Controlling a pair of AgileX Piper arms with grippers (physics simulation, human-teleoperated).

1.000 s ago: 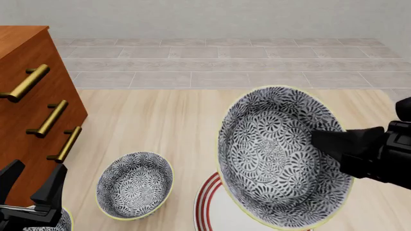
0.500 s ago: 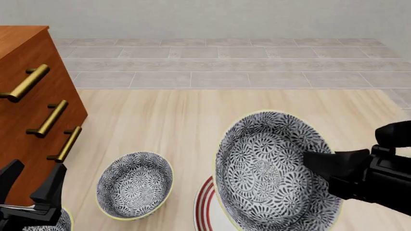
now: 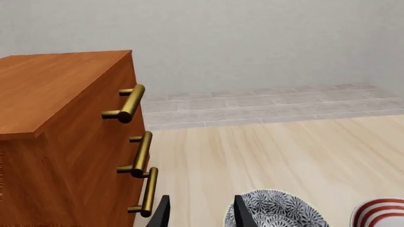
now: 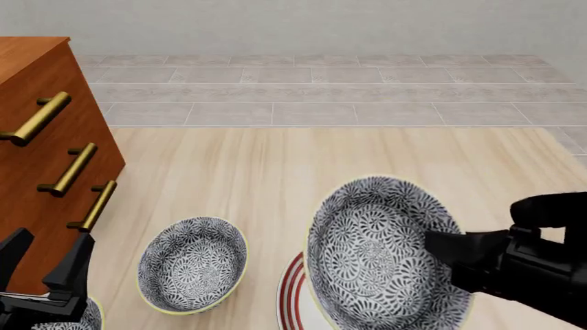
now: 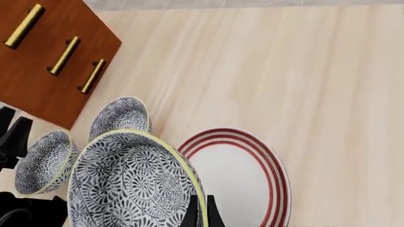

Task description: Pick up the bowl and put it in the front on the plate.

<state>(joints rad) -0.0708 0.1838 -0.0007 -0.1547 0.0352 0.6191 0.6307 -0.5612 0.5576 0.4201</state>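
The bowl (image 4: pixel 376 254), blue-grey floral with a pale yellow rim, hangs tilted above the plate (image 4: pixel 291 297), and my right gripper (image 4: pixel 447 249) is shut on its right rim. In the right wrist view the bowl (image 5: pixel 126 184) fills the near corner, pinched at its rim by the right gripper (image 5: pixel 199 213). Beside it lies the white, red-ringed plate (image 5: pixel 243 182). My left gripper (image 4: pixel 46 260) stands open at the near left with nothing between its fingers; it also shows in the left wrist view (image 3: pixel 202 215).
A look-alike bowl (image 4: pixel 192 265) sits on the table left of the plate, and another bowl (image 4: pixel 90 317) lies under my left gripper. A wooden dresser (image 4: pixel 37 158) with brass handles fills the left side. Tiled floor lies beyond the table's far edge.
My right gripper has carried the bowl lower and nearer, so it now hangs closer over the plate. The left arm has not moved.
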